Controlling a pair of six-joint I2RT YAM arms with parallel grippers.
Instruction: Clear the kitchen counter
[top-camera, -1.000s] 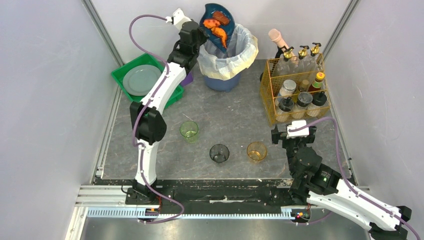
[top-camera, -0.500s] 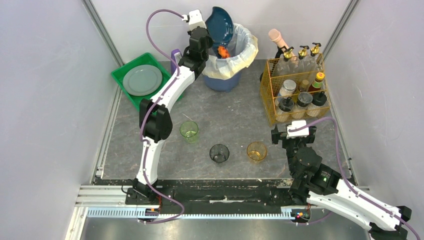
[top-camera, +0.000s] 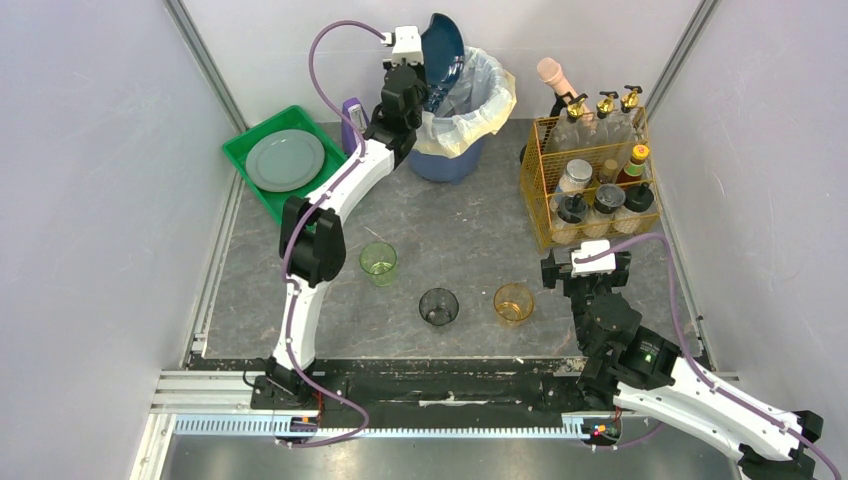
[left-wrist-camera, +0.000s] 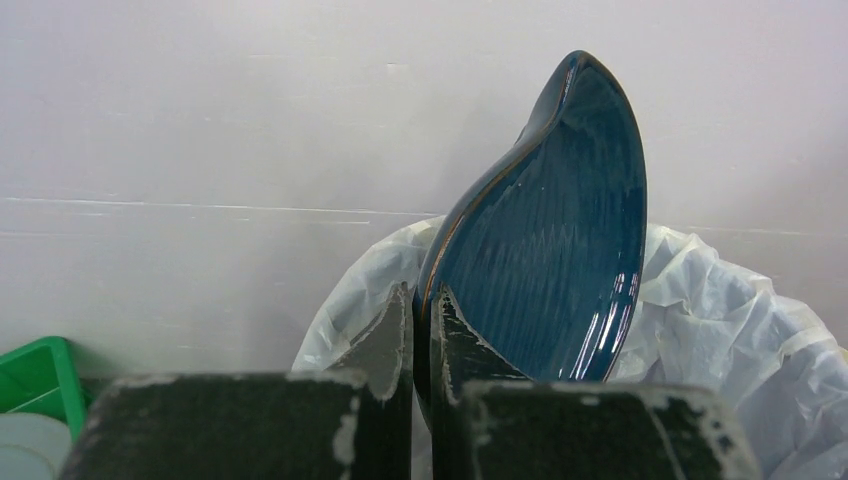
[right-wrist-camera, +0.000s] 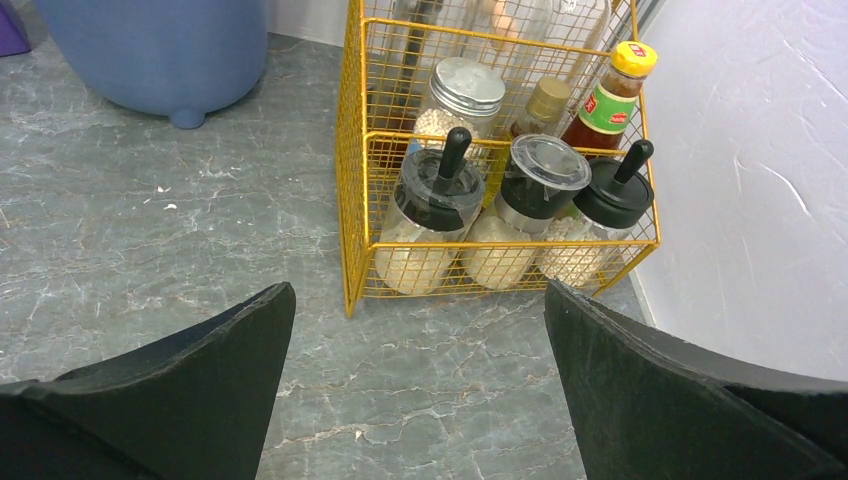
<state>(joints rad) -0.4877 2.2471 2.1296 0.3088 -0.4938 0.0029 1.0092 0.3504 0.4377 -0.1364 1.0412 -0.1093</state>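
My left gripper (top-camera: 425, 72) (left-wrist-camera: 424, 300) is shut on the rim of a dark blue plate (top-camera: 441, 50) (left-wrist-camera: 560, 230). It holds the plate steeply tilted, almost on edge, over the white-lined blue bin (top-camera: 460, 110) (left-wrist-camera: 720, 320) at the back of the dark marbled kitchen counter (top-camera: 450, 225) (right-wrist-camera: 150, 230). The plate's face shows bare and glossy. On the counter stand a green cup (top-camera: 378, 262), a dark cup (top-camera: 438, 306) and an amber cup (top-camera: 513, 302). My right gripper (top-camera: 586, 268) (right-wrist-camera: 420, 310) stands open and empty over the counter, right of the amber cup.
A green tray (top-camera: 250, 150) with a grey plate (top-camera: 285, 160) sits at the back left, a purple object (top-camera: 352, 112) beside it. A yellow wire basket (top-camera: 545, 190) (right-wrist-camera: 352, 200) of bottles and jars stands at the right. Walls close in both sides.
The orange food slid off the blue plate into the bin. My left arm turned and tipped the plate steeper. The right arm has stayed put.
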